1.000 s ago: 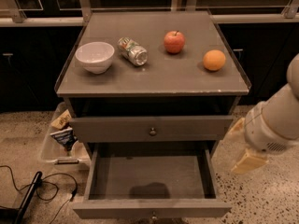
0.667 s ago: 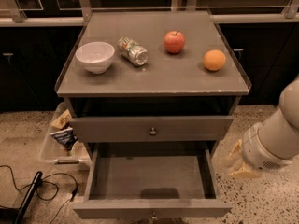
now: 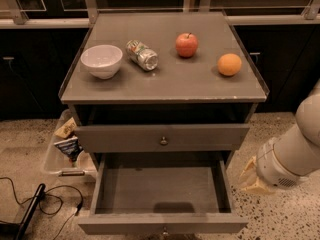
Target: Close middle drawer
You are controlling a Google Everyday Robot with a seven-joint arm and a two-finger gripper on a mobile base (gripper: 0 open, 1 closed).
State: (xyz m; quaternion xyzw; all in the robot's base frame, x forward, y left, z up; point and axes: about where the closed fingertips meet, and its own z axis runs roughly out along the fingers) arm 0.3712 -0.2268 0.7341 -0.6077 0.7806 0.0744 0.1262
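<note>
- Gripper (image 3: 252, 176) of mine is hovering at lower right, beside the middle drawer (image 3: 160, 223); it's clenched.
- Drawer is sitting pulled out.

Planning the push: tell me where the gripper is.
The gripper is low on the right of the camera view, just outside the right side of the open middle drawer.

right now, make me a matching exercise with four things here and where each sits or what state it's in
Things:
1. white bowl
2. orange
3. middle drawer
4. gripper

Places or states:
a. pulled far out
b. left part of the tabletop
c. beside the open drawer's right side
d. right part of the tabletop

Pairs: 1-b, 2-d, 3-a, 4-c
</note>
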